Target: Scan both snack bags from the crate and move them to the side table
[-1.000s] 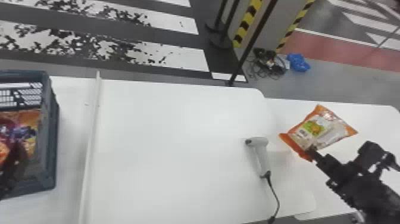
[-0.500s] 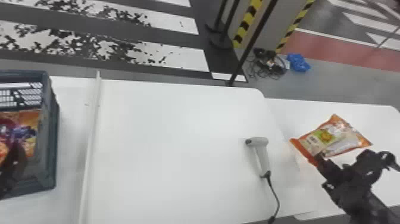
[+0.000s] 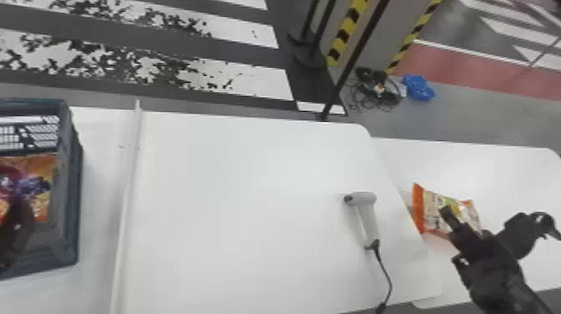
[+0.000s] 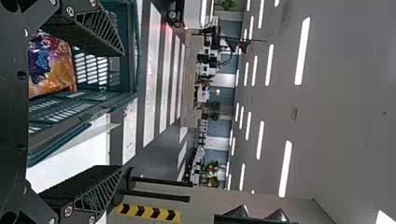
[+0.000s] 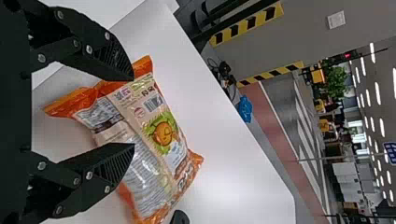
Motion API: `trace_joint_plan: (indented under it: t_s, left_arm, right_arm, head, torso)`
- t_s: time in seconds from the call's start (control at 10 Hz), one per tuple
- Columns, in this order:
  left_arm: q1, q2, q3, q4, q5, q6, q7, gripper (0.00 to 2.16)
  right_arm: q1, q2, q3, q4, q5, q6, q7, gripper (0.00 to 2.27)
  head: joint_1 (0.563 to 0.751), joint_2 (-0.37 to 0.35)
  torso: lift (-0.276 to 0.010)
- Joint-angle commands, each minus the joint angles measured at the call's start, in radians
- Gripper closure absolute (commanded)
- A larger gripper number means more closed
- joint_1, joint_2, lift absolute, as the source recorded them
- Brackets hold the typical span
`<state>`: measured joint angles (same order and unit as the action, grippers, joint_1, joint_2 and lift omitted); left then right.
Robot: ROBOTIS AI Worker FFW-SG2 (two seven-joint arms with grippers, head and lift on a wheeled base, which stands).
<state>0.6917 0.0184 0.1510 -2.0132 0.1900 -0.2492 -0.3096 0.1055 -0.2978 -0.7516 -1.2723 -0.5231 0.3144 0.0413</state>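
Observation:
Over the side table, my right gripper (image 3: pixel 448 217) is above an orange-edged snack bag (image 3: pixel 428 208). In the right wrist view that bag (image 5: pixel 154 135) lies past the parted fingers of my right gripper (image 5: pixel 134 112), which hold nothing. At the far left, my left gripper (image 3: pixel 16 227) is over the crate (image 3: pixel 73 200), where another orange and purple snack bag (image 3: pixel 39 167) lies. The left wrist view shows my left gripper (image 4: pixel 122 109) open, its fingers wide apart, with the crate's bag (image 4: pixel 51 65) beyond. A grey scanner (image 3: pixel 369 217) lies on the main table.
A raised white strip (image 3: pixel 129 183) runs across the main table (image 3: pixel 250 208) beside the crate. The scanner's cable (image 3: pixel 389 277) trails to the front edge. The side table (image 3: pixel 501 175) adjoins on the right. A dark pole (image 3: pixel 355 58) stands behind the tables.
The right gripper has let go of the snack bag, which now lies flatter on the side table. The bag first shifted right, then turned. The left arm is nearly unchanged.

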Motion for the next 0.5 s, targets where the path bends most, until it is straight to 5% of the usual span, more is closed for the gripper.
trace_joint_plan:
  t_s: [0.0, 0.2, 0.4]
  left_arm:
    - [0.014, 0.0, 0.002, -0.044, 0.009, 0.0, -0.008, 0.14]
    - [0.026, 0.0, 0.002, -0.082, 0.009, 0.003, -0.017, 0.14]
    - [0.034, -0.005, 0.012, -0.11, 0.009, 0.021, -0.017, 0.15]
  right_arm:
    - [0.037, 0.031, 0.0, -0.071, 0.0, -0.005, 0.0, 0.06]
    - [0.157, 0.095, 0.051, -0.266, 0.003, -0.082, -0.004, 0.06]
    - [0.27, 0.141, 0.11, -0.472, 0.023, -0.11, 0.095, 0.04]
  head:
    - [0.695, -0.35]
    - [0.695, -0.35]
    - [0.695, -0.35]
  torso:
    - [-0.075]
    - [-0.075]
    - [-0.075]
